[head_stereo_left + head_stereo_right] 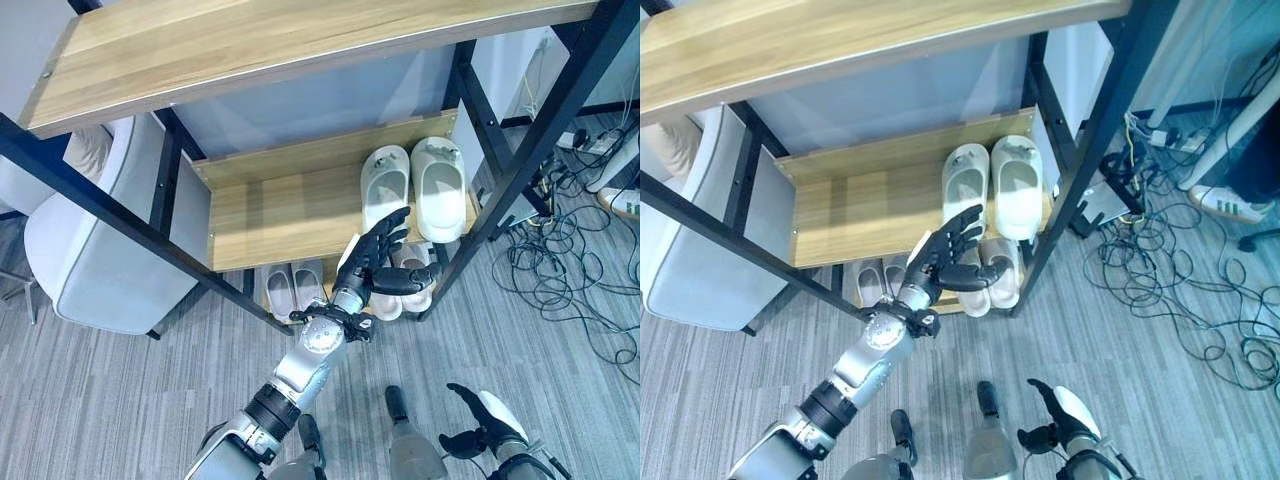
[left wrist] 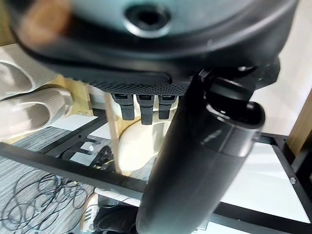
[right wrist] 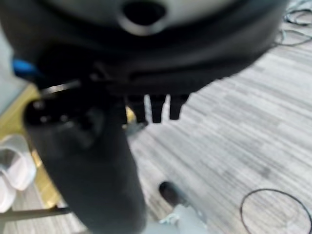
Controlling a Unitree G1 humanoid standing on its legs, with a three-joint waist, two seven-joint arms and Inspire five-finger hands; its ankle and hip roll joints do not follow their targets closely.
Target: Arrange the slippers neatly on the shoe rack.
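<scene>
Your left hand (image 1: 378, 255) has its fingers spread and straight, thumb out, holding nothing, raised before the rack (image 1: 300, 210). Two white slippers (image 1: 412, 188) sit side by side on the middle shelf; more pairs lie below. Your right hand (image 1: 478, 425) hangs low, fingers relaxed.

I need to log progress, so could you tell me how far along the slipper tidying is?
One white pair sits side by side on the middle shelf, which looks done. The left hand hovers open and empty before the rack; the right hand hangs low. Two more pairs on the bottom shelf may still need straightening.
</scene>
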